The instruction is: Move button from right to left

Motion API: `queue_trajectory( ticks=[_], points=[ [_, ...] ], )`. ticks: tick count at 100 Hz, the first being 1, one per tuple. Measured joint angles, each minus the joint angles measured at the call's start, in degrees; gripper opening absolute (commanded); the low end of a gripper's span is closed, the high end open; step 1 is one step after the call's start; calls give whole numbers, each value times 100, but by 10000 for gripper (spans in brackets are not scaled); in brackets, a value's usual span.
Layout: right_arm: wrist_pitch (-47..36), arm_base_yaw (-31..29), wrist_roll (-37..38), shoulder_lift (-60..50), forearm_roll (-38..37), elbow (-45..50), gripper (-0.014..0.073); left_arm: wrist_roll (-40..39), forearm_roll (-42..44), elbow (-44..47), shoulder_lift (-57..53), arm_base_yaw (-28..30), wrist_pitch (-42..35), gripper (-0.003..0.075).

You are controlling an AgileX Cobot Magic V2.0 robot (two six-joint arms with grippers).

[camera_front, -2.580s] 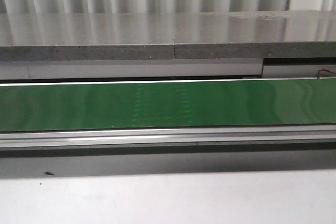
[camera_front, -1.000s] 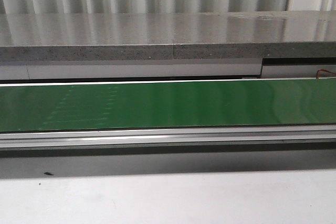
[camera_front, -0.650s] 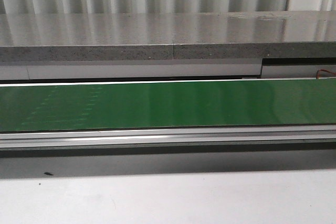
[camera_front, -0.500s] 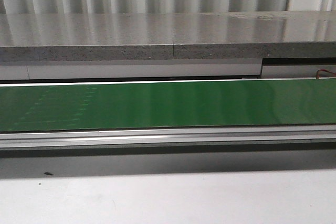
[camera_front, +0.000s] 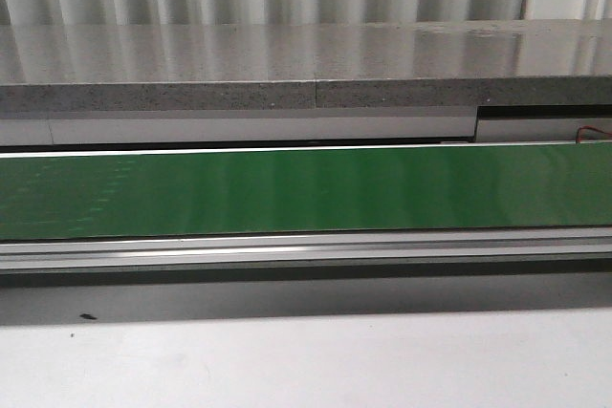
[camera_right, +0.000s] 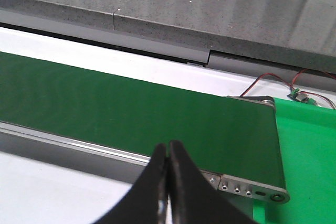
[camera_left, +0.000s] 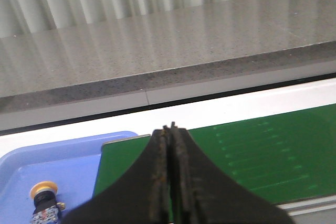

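Grey stone ledge and corrugated wall back your green conveyor belt (camera_front: 306,188); from the front you see it bare, with no arm in view. Your left wrist view shows the left gripper (camera_left: 170,129) clenched on nothing, and the button (camera_left: 43,203) lying in the blue tray (camera_left: 79,166) at the belt's left end. Your right wrist view shows the right gripper (camera_right: 168,148) clenched, empty, over the belt's right end. Judged from this, the move looks done.
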Motion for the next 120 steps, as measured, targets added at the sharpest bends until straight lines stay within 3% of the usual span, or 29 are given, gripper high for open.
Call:
queue_trajectory(
  ticks=[21, 37, 120],
  points=[
    [0, 0, 0, 0, 0, 0, -69, -926, 590, 712, -540, 147, -393, -21],
    [0, 0, 0, 0, 0, 0, -69, -1005, 603, 1165, -806, 147, -417, -21],
    [0, 0, 0, -10, -9, 0, -69, -1051, 544, 1165, -806, 147, -796, -21]
  ],
)
